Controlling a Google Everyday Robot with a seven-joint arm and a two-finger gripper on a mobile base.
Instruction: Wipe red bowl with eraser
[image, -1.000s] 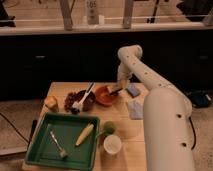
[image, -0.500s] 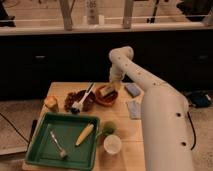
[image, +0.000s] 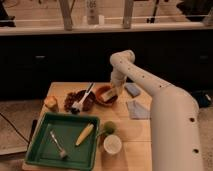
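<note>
The red bowl (image: 104, 95) sits on the wooden table at mid back, right of a maroon bowl. My gripper (image: 113, 92) reaches down from the white arm over the red bowl's right rim. It is shut on the eraser (image: 112, 93), a small tan block that is low inside the right part of the bowl. Whether the eraser touches the bowl's surface I cannot tell.
The maroon bowl (image: 77, 101) holds a white-handled utensil (image: 85, 96). An orange-yellow chunk (image: 50, 102) lies at far left. A blue block (image: 132, 89) and a blue cloth (image: 136, 109) lie right of the red bowl. In front are a green tray (image: 45, 150), a white cup (image: 112, 145) and a green fruit (image: 109, 127).
My gripper has moved left with the eraser, from the red bowl's right side to over and into the bowl. The other things have not moved.
</note>
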